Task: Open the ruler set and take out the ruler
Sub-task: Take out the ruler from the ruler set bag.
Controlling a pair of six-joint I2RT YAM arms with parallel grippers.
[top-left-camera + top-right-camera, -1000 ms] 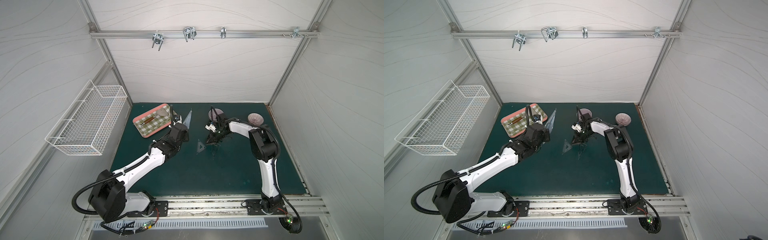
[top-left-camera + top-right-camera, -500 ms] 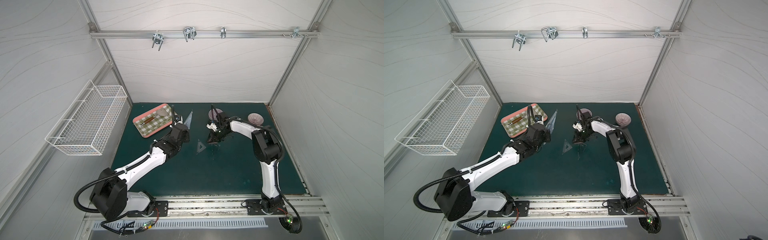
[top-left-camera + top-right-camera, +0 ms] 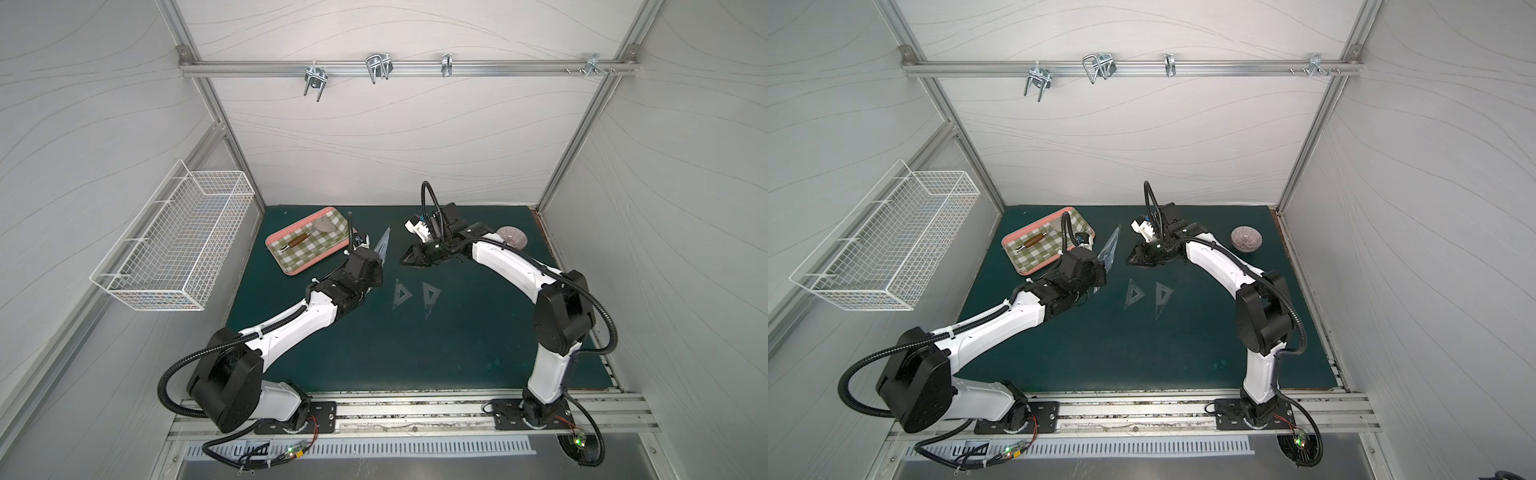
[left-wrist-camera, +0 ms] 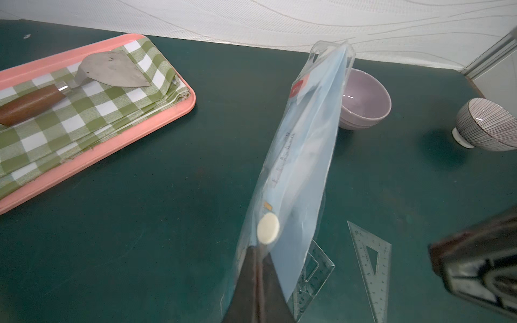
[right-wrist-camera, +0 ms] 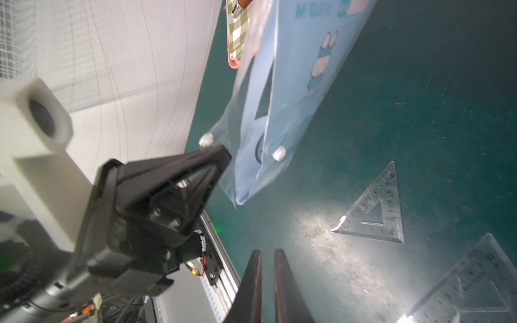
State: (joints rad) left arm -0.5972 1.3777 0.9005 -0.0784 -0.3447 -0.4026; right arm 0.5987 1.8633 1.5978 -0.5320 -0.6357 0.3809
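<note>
The ruler set is a clear sleeve with a light-blue card, held tilted above the green mat. My left gripper is shut on one flap at its snap end. The ruler's scale marks show through the sleeve. In the right wrist view the sleeve's mouth gapes, its two white snaps apart. Two clear set squares lie flat on the mat below. My right gripper hovers right of the sleeve, jaws shut to a thin slit with nothing between.
A pink-rimmed tray with green checked cloth and a wooden-handled scraper sits at the back left. A purple bowl and a striped bowl stand at the back right. A wire basket hangs on the left wall.
My right gripper has lifted off the mat and drawn back, uncovering the second set square; its jaws opened briefly and shut again. The left gripper still holds the sleeve.
</note>
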